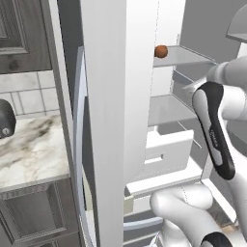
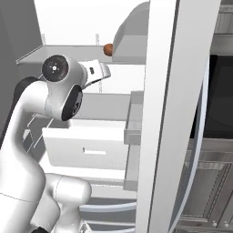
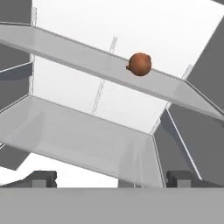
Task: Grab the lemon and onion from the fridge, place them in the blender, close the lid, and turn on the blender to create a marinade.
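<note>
while angled into fridge (image 1: 120, 96), jaws wide (empty), facing onion (image 3: 140, 64)

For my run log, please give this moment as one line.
stage: reaching into white fridge | target: round orange-brown onion on upper grey shelf | gripper: jaws open, empty

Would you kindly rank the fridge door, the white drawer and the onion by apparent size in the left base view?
1. Fridge door, nearest the camera, which exaggerates it
2. White drawer
3. Onion
</note>
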Controlling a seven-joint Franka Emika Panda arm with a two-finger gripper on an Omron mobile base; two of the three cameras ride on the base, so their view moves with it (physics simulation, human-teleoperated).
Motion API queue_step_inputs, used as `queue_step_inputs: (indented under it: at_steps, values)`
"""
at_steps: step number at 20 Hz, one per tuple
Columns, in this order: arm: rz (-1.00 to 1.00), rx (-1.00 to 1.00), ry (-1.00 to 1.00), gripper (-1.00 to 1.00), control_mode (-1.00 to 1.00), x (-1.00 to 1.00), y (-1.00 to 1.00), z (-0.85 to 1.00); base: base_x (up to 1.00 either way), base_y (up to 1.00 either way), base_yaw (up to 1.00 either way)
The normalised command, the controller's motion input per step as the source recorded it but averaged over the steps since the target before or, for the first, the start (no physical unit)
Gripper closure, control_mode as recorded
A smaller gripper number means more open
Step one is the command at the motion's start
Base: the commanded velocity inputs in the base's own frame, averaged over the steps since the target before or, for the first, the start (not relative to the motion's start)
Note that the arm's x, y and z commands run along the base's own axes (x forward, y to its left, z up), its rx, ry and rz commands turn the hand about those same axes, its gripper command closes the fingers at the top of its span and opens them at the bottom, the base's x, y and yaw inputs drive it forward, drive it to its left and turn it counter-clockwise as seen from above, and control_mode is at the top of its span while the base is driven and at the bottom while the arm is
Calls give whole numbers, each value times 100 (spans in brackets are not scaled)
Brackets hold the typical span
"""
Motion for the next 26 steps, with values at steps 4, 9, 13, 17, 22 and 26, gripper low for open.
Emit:
queue_step_inputs:
  at_steps: [4,9,13,17,22,26]
  values:
    - [0,5,-8,-100,-100,36,0,25,0,0,0]
    - [-6,2,0,-100,-100,47,3,5,0,0,0]
    - [-13,0,0,-100,-100,48,15,20,0,0,0]
    - [-14,3,0,-100,-100,61,5,14,0,0,0]
    - [-8,13,0,-100,-100,52,1,15,0,0,0]
    - [-6,18,0,-100,-100,36,0,4,0,0,0]
